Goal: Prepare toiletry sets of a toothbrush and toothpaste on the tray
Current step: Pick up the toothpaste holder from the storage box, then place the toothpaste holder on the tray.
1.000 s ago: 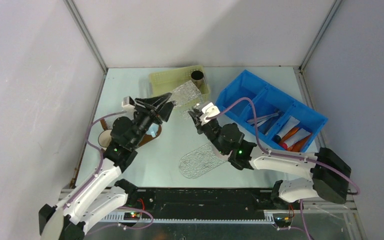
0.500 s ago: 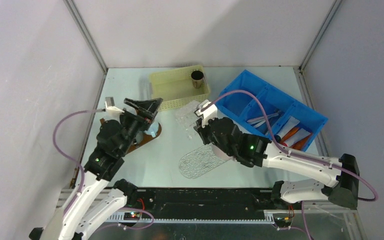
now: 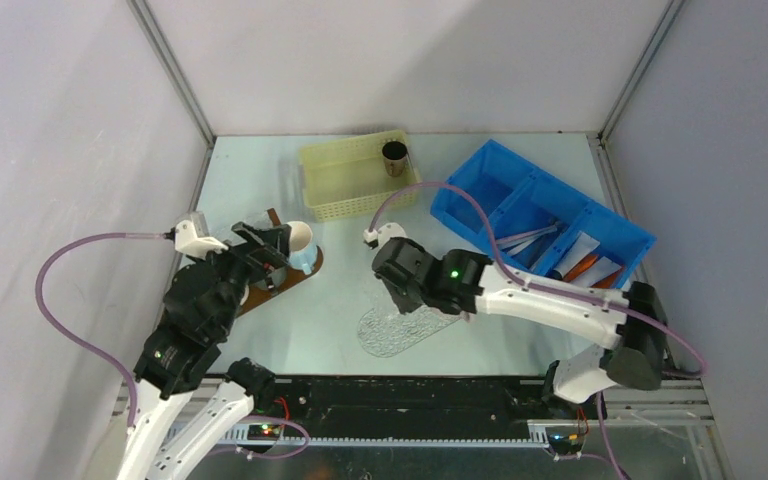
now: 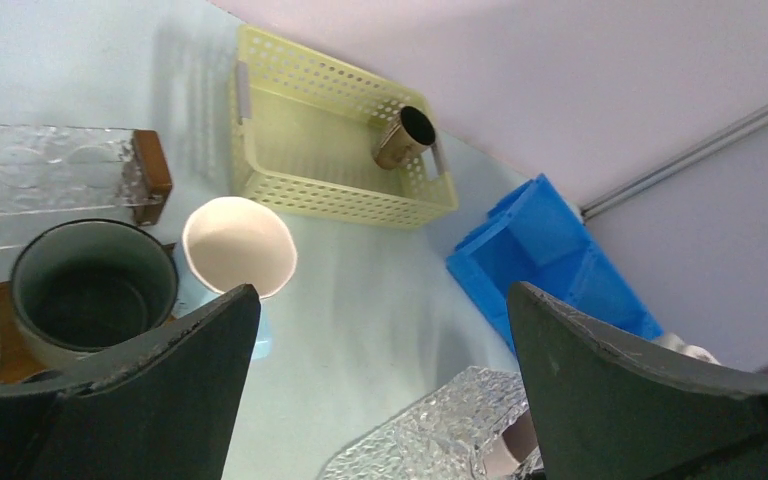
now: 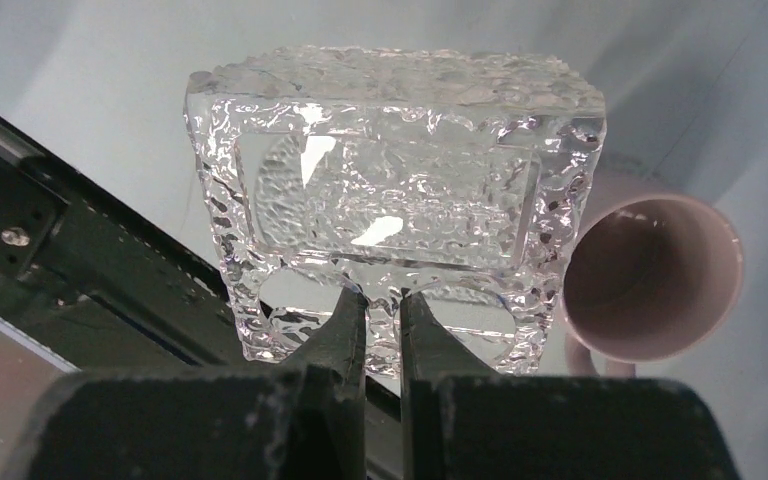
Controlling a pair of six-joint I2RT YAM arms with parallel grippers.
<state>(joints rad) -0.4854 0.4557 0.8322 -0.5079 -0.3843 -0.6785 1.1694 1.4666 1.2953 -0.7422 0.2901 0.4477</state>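
Above the clear tray (image 5: 390,200), the right end effector (image 5: 382,295) pinches a clear toothbrush holder, jaws narrow. Left of the tray, the left end effector (image 4: 382,300) gapes wide, empty. Beyond the tray, rightward, toothbrushes (image 3: 520,238) and tubes (image 3: 585,270) lie in a blue bin (image 3: 475,205). Placing the holder on the tray seems the step in hand; next, set it flat and release.

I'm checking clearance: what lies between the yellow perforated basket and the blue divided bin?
Bare pale table, plain in the left wrist view. In the top view, the right arm's purple cable arches over that gap.
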